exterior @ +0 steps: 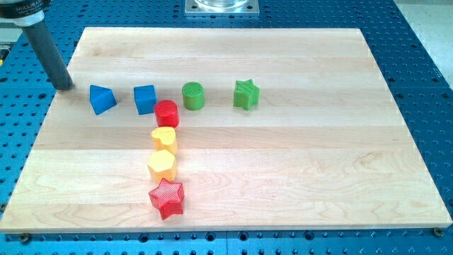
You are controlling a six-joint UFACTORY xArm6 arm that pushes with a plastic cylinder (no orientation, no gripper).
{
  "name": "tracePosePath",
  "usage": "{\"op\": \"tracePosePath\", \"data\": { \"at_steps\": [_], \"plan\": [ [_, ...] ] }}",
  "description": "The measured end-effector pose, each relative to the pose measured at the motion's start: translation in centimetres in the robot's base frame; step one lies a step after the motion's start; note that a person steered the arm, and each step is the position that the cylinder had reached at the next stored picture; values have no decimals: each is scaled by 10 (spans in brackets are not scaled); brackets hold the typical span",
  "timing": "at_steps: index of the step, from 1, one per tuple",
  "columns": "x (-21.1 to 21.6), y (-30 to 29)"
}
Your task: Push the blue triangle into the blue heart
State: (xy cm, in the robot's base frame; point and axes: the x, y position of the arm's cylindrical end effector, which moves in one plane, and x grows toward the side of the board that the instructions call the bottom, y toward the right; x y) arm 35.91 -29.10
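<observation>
rod's tip sits just left of the blue triangle, no fingers on this rig; looks like lining up; next, shove right toward the 2nd blue block

The counter is pale maple with lengthwise grain bands. Left of the red cylinder sit two blue blocks: a blue cube and a blue triangle. To its right are a green cylinder and a green star. Below it come a yellow heart, a yellow hexagon and a ridged red star.
</observation>
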Motion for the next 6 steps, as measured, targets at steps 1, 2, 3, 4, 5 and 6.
{"op": "tracePosePath", "data": {
  "at_steps": [1, 2, 3, 4, 5, 6],
  "plan": [
    [0, 0],
    [1, 0],
    [1, 0],
    [1, -2],
    [35, -1],
    [51, 46]
  ]
}}
